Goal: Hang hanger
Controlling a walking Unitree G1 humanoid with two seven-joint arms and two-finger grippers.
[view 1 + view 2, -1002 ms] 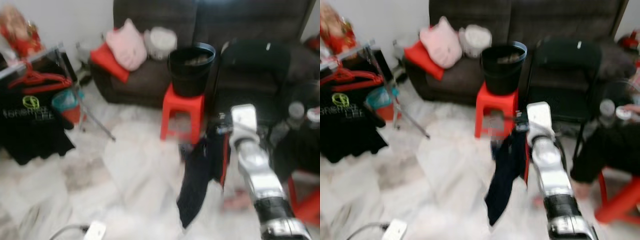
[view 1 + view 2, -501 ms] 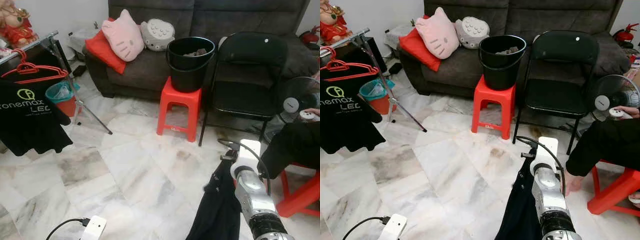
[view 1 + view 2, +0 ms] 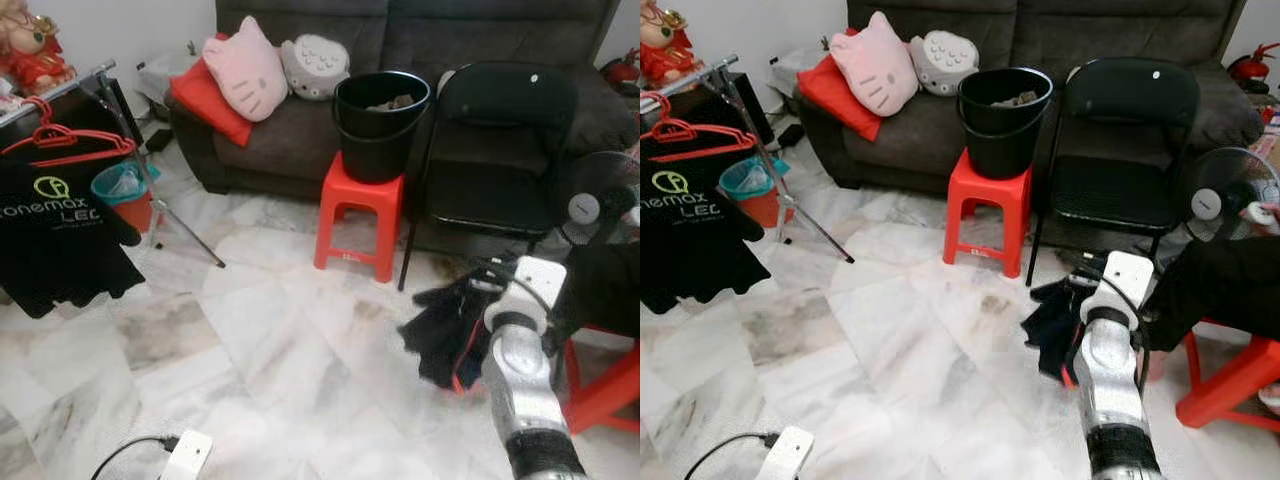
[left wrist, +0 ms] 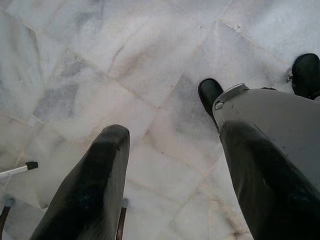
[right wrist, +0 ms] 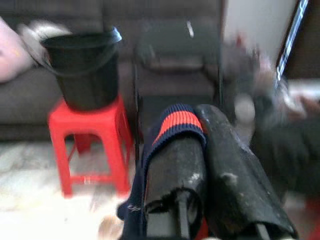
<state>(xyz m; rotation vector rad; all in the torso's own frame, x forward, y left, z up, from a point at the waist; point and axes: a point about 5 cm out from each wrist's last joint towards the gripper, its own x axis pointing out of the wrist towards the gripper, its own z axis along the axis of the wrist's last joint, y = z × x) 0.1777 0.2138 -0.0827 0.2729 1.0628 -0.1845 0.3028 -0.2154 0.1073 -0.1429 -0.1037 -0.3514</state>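
Dark garment (image 3: 446,325), with red showing at its lower edge, was clamped in the closed jaws of the right gripper (image 5: 200,125), its striped collar band folded over one finger. It hung below the jaws, above the marble floor (image 3: 250,330). The clothes rack (image 3: 60,85), already carrying a red hanger (image 3: 62,145) and black T-shirt (image 3: 60,235), stood well apart. Judged progress: pickup complete; transport and hanging remained. The left gripper (image 4: 170,165) hung idle, jaws apart.
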